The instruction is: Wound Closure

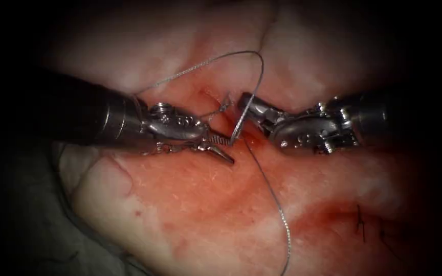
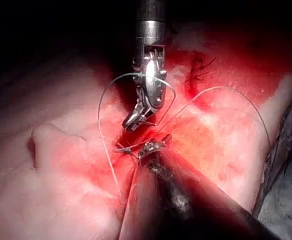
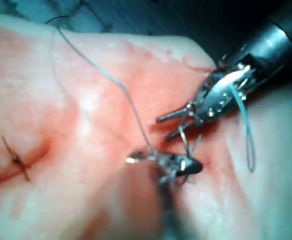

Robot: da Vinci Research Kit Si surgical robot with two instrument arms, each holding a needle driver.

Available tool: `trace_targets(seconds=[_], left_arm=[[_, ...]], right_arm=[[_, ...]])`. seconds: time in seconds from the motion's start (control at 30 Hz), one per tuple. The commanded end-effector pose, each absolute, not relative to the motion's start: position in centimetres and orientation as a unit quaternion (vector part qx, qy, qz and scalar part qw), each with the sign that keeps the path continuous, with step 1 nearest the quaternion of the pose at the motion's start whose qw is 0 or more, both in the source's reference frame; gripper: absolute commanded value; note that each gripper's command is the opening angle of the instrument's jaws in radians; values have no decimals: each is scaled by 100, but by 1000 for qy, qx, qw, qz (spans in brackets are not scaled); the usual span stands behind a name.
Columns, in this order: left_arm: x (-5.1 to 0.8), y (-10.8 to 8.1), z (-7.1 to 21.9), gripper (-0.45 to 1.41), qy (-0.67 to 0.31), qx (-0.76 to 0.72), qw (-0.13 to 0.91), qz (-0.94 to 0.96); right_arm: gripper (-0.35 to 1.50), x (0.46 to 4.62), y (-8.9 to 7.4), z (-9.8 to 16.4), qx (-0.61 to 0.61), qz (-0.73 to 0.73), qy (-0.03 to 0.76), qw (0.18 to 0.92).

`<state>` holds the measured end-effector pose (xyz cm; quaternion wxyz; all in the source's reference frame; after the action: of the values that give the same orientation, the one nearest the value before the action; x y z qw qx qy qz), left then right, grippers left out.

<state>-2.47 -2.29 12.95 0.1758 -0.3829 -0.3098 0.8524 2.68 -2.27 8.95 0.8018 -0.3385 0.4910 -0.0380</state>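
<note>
On the tissue the two tools meet tip to tip over the red cut. My left tool comes in from the left with its jaws open and holds nothing; a bright strand of thread runs down to its upper jaw. My right tool has its jaws shut close to a small knot, with the thread passing across them. From there the thread arches up in a loop and another length trails down. The right wrist view has the open left tool above my shut right jaws.
Finished dark stitches close the cut at the lower right. Red fluid stains the tissue below the tools. The left wrist view has the right tool hanging over my left jaws, with thread looped round it.
</note>
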Motion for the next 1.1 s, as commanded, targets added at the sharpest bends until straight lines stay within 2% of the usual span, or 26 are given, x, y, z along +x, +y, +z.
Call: trace_targets(seconds=[0.03, 1.1], left_arm=[[-252, -234, 1302, 27, -311, -382, 177, 852], [-254, -236, 1315, 25, -308, -379, 181, 854]], right_arm=[[-35, 274, -232, 899, -336, -35, 493, 802], [-35, 268, -215, 890, -283, 57, 528, 798]])
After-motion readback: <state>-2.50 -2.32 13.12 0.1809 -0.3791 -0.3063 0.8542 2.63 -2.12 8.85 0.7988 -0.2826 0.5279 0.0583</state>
